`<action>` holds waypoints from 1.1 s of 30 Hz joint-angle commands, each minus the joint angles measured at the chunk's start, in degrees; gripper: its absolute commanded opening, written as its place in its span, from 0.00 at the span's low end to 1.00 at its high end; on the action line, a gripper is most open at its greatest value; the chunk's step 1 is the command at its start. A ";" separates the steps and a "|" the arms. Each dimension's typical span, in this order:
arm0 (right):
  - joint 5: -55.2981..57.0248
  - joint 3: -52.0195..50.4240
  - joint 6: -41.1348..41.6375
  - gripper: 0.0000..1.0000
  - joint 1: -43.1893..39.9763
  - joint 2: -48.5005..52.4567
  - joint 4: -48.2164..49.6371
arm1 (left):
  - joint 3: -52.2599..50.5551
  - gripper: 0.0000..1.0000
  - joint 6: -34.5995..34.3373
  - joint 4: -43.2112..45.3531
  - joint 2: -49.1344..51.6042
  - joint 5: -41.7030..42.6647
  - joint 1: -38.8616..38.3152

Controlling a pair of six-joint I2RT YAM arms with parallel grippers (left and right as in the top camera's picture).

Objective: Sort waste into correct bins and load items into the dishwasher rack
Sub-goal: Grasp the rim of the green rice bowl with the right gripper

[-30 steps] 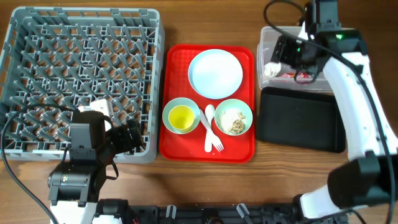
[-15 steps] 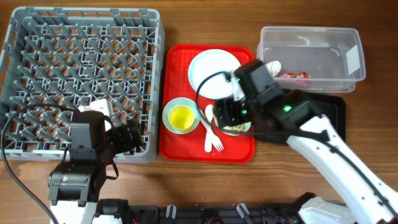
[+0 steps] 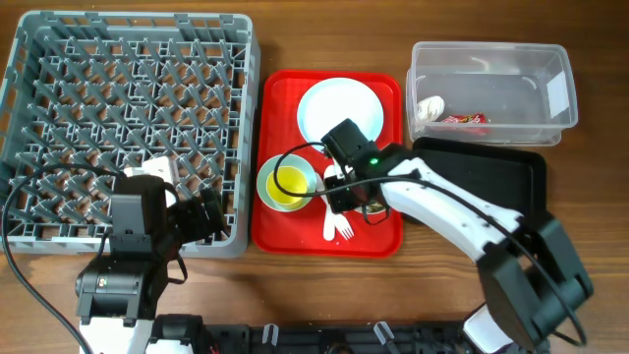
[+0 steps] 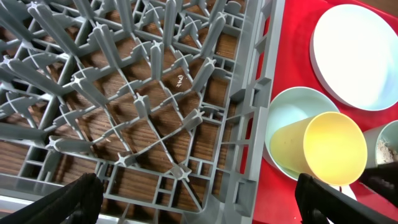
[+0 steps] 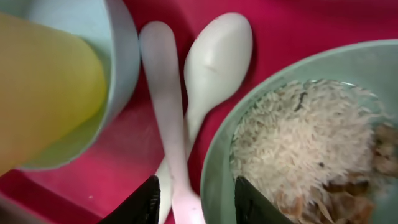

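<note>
Taking the bowl of food scraps is the step in hand, as I judge it. My right jaws hang low over the red serving tray (image 3: 275, 228), partly open and holding nothing, with a dark fingertip (image 5: 149, 199) on either side of that bowl's rim. The white fork's handle lies flat on the tray, touching the white spoon (image 5: 217, 53) beside it. Both sit in the gap between the teal bowl (image 5: 121, 56) that holds the yellow cup (image 5: 43, 87) and the second teal bowl (image 5: 214, 168). That bowl still has the rice-like food scraps (image 5: 292, 143) in it.

The white scrap (image 3: 429, 106) and the red wrapper (image 3: 462, 119) already lie in the clear tub (image 3: 491, 47). The black tray (image 3: 491, 192) looks bare, and the plate (image 3: 339, 110) waits at the far end of the red tray.

Next I would need to go straight down and close on the rim of the scrap bowl only. The two handles cross beside it, so a careless pinch may take them too or skid off the rim. The cutlery and the other bowl leave little room.

My left jaws are spread wide and empty over the near corner of the grey dishwasher rack (image 3: 133, 20), which has nothing loaded in it. The rack stands on the wooden bench (image 3: 324, 285).

As for writing, the tub carries a pale label (image 3: 557, 93), but its text is too small to read. A tiny raised mark (image 4: 180, 79) on the rack floor may be digits, though I cannot make them out.
</note>
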 commanded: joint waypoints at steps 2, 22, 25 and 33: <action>-0.42 -0.42 1.11 0.27 0.13 5.01 0.87 | 1.11 1.00 0.50 0.15 0.02 0.48 -0.24; -3.06 2.99 8.52 0.04 -13.62 -16.90 -8.07 | 1.11 1.00 0.50 0.15 0.02 0.48 -0.24; -13.55 2.51 8.24 0.04 -21.09 -16.57 -7.76 | 1.11 1.00 0.50 0.13 0.02 0.48 -0.24; -39.12 -4.66 -0.13 0.04 -43.28 -13.70 -4.92 | 1.11 1.00 0.50 0.13 0.02 0.48 -0.24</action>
